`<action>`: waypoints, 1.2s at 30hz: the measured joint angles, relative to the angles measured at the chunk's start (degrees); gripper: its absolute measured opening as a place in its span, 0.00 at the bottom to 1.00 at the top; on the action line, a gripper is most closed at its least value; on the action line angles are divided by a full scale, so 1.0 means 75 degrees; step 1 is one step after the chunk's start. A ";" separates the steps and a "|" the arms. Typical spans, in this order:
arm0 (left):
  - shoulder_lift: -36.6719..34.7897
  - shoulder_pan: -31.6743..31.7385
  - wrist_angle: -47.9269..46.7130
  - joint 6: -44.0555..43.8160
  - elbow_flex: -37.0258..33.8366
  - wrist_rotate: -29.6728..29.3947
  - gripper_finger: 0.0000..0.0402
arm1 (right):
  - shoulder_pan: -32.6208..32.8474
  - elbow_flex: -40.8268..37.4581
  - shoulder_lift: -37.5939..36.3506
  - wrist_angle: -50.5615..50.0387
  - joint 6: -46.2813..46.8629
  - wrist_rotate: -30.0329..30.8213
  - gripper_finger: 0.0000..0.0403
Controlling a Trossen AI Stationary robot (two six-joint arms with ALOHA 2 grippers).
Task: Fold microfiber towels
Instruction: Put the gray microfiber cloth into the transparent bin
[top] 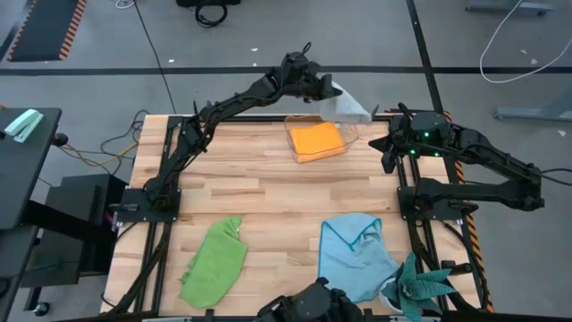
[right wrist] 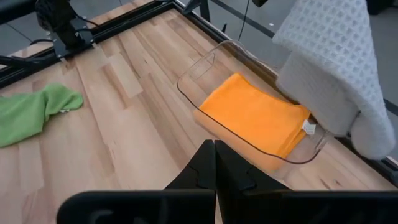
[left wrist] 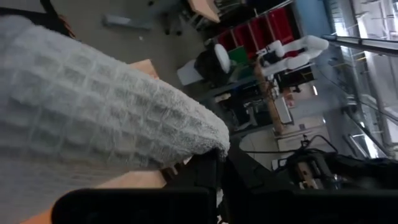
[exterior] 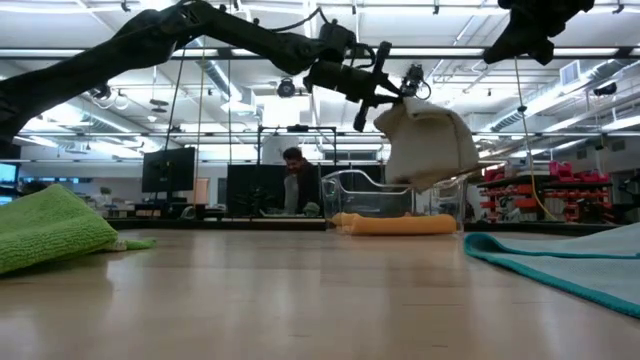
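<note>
Lime-green towel (top: 214,262) at seven o'clock on the table (top: 259,192) and light blue towel (top: 356,258) at five lie crumpled, unfolded. Farther off, at twelve, the orange towel (top: 318,140) sits folded in the clear box (top: 307,158). Left gripper (top: 327,88), arm stretched long, pinches the grey towel (top: 349,106) above the box's far edge. Lower it squarely onto the orange one, I judge. Right gripper (top: 390,143), pressed together and empty, waits at two o'clock, elbow tucked.

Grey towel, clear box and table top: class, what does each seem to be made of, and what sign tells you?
Grey towel: soft woven cloth, matte; waffle-grid texture, drapes limply.
Clear box: likely hard plastic, glossy; the orange towel shows through it.
Table top: wood, smooth pale finish; visible grain and joined strips.
</note>
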 joint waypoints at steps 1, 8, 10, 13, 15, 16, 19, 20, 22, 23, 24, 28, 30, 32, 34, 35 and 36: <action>0.0000 0.0000 -0.0037 -0.0002 0.0000 0.0006 0.03 | 0.0000 0.0000 0.0000 0.0000 0.0011 0.0000 0.01; 0.0142 0.0009 -0.0786 0.0069 0.0000 0.0144 0.03 | 0.0000 -0.0003 0.0000 0.0003 0.0182 0.0000 0.01; 0.0257 -0.0031 -0.1261 0.0165 -0.0013 0.0031 0.03 | 0.0016 -0.0003 0.0000 -0.0003 0.0294 0.0000 0.01; 0.0368 -0.0061 -0.2067 0.0205 -0.0015 0.0021 0.03 | 0.0020 -0.0003 0.0000 -0.0026 0.0377 -0.0002 0.01; 0.0402 -0.0108 -0.2402 0.0327 -0.0015 -0.0021 0.03 | 0.0020 -0.0003 0.0000 -0.0102 0.0430 -0.0003 0.01; 0.0402 -0.0108 -0.2670 0.0422 -0.0015 -0.0017 0.03 | 0.0020 -0.0003 0.0000 -0.0136 0.0431 -0.0003 0.01; 0.0402 -0.0145 -0.3370 0.0737 -0.0015 -0.0021 0.03 | 0.0020 -0.0003 0.0000 -0.0169 0.0436 -0.0003 0.01; 0.0400 -0.0152 -0.3622 0.0824 -0.0015 -0.0022 0.03 | 0.0022 -0.0003 0.0000 -0.0190 0.0436 -0.0003 0.01; 0.0369 -0.0187 -0.4215 0.1018 -0.0015 -0.0034 0.03 | 0.0023 -0.0003 0.0003 -0.0195 0.0436 -0.0003 0.01; 0.0350 -0.0203 -0.4462 0.1070 -0.0013 -0.0033 0.03 | 0.0020 -0.0003 0.0000 -0.0198 0.0435 -0.0003 0.01; 0.0337 -0.0226 -0.4751 0.1129 -0.0010 -0.0032 0.03 | 0.0023 -0.0003 0.0000 -0.0198 0.0431 -0.0003 0.01; 0.0332 -0.0300 -0.5911 0.1394 -0.0003 -0.0086 0.03 | 0.0021 -0.0003 0.0000 -0.0203 0.0374 -0.0005 0.01; 0.0333 -0.0325 -0.6273 0.1552 -0.0003 -0.0086 0.03 | 0.0020 -0.0003 0.0000 -0.0207 0.0295 -0.0004 0.01; 0.0333 -0.0348 -0.6528 0.1606 -0.0003 -0.0078 0.03 | 0.0020 -0.0003 0.0008 -0.0207 0.0199 -0.0003 0.01; 0.0332 -0.0353 -0.6686 0.1581 -0.0003 0.0014 0.03 | 0.0017 -0.0003 0.0044 -0.0207 0.0154 -0.0006 0.01; 0.0333 -0.0345 -0.6762 0.1571 -0.0003 0.0117 0.04 | 0.0017 -0.0003 0.0077 -0.0206 0.0147 -0.0006 0.01; 0.0332 -0.0340 -0.6863 0.1569 -0.0003 0.0211 0.05 | 0.0017 -0.0003 0.0120 -0.0207 0.0130 -0.0006 0.01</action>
